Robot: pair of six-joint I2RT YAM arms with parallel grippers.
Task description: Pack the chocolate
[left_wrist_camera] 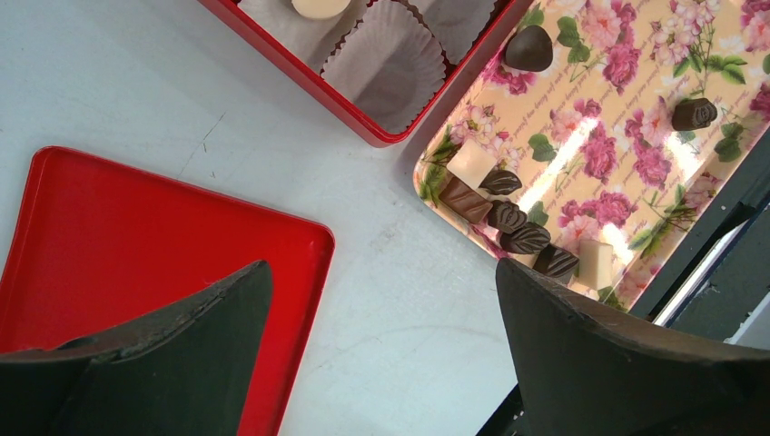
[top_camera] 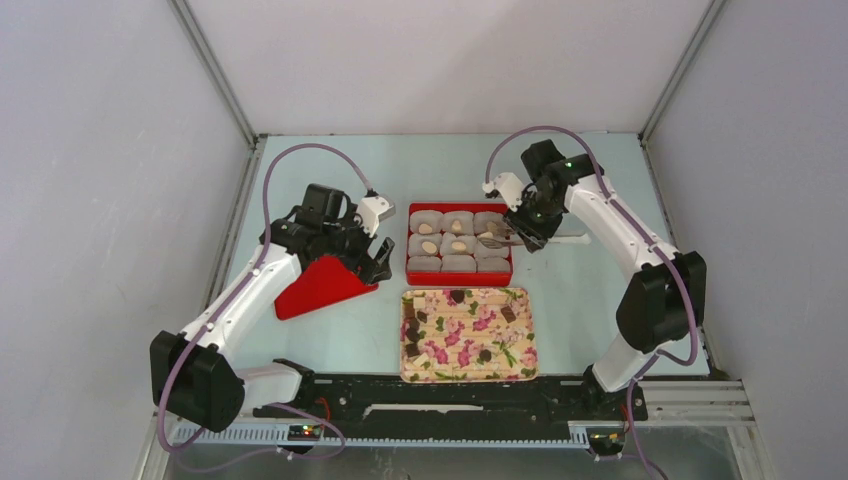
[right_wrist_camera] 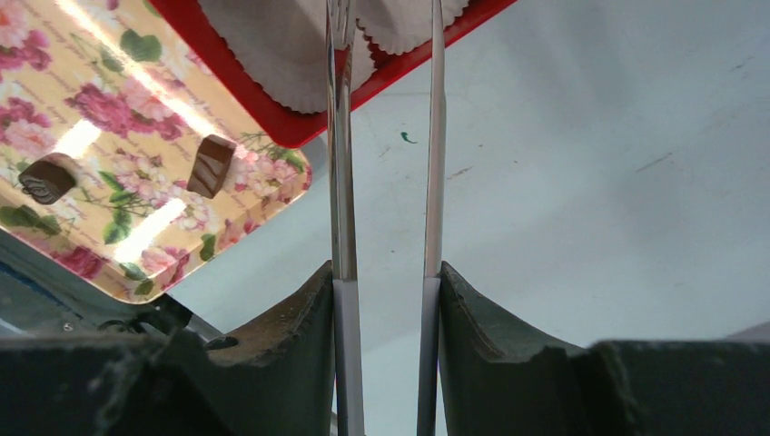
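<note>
Nearest the right wrist camera, the right gripper (right_wrist_camera: 386, 272) is seen pinching a pair of slim metal tweezers (right_wrist_camera: 340, 145), with one dark finger pressed against each blade. The blades are held close together but not touching, and their tips are cut off by the top edge of that view. From above, the tweezers are seen reaching over the right-hand side of the red box (top_camera: 460, 279), above one of the grey paper cups (top_camera: 425, 264). Whether anything is gripped between the tips cannot be told.

The left gripper (left_wrist_camera: 381, 268) is spread wide, and nothing is held between its fingers. It is hung over the table (left_wrist_camera: 118, 82), with the red lid (left_wrist_camera: 136, 236) under one finger and a corner of the flowered tray (left_wrist_camera: 636, 109) beside the other. The lid is laid on the table to the left of the box.

The chocolate (left_wrist_camera: 508, 218) is found in two places. Dark and cream pieces are spread over the flowered tray, which is set just in front of the box, nearer the arm bases. A small cluster is gathered at the tray's left edge, and other pieces are scattered singly. Several pale cream pieces are seated in paper cups in the back and middle rows of the box.
</note>
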